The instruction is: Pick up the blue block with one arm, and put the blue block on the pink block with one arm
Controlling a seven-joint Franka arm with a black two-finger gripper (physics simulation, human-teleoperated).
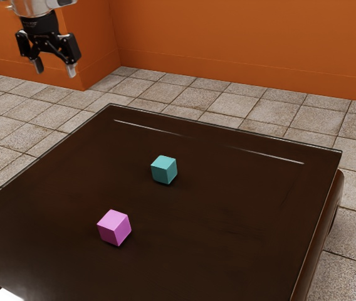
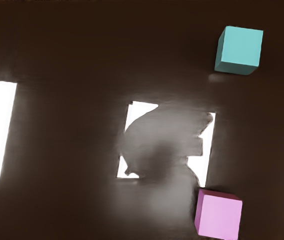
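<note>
Blue block (image 1: pixel 164 169), a teal-tinted cube, sits on the glossy dark brown table (image 1: pixel 240 219) near its middle, and the pink block (image 1: pixel 114 227) rests on the same surface, apart from it and closer to the camera, toward the exterior view's left. Black two-finger gripper (image 1: pixel 55 69) hangs high in the exterior view's upper left, in front of an orange wall (image 1: pixel 240 31) and above a grey tiled floor (image 1: pixel 34 119), its fingers spread apart with nothing between them, well apart from both cubes. From the hand's camera, the blue block (image 2: pixel 239 50) and pink block (image 2: pixel 218 214) lie on the dark table (image 2: pixel 57 50) with a bright reflection (image 2: pixel 134 112) between them.
</note>
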